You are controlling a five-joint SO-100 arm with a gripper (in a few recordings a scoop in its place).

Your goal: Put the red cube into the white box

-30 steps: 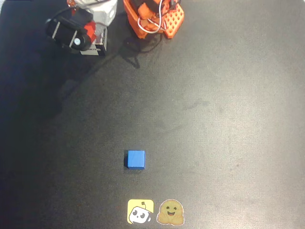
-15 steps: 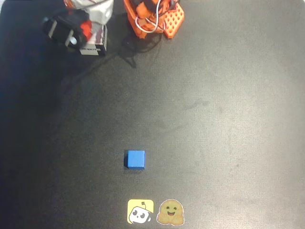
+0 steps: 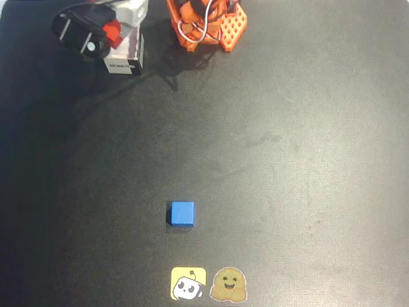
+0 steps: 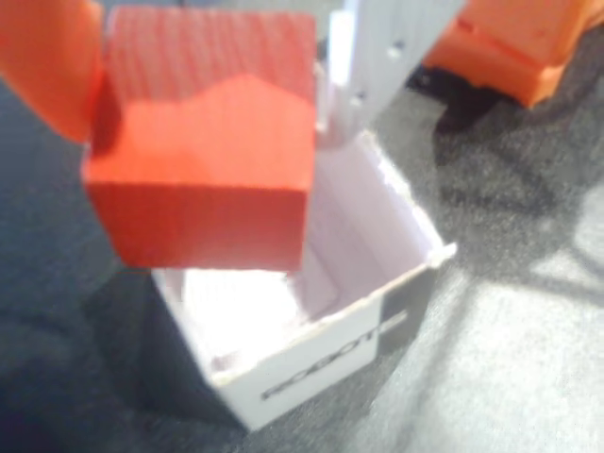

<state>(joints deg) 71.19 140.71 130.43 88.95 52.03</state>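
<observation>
Nearby, blue cube [image 3: 182, 213] well apart, red cube [image 4: 208, 142] above white box [image 4: 311, 321].

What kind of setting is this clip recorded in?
Probably a hobby or lab robot bench: a black textured tabletop mat, an orange 3D-printed arm base, two cartoon-face stickers, and toy-like props, a small blue cube and a small white cardboard box.

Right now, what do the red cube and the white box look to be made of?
The red cube: probably painted wood, matte, with streaky grain showing on its top face. The white box: likely thin card, matte, with slim, slightly ragged wall edges and dark printed lettering on one side.
</observation>
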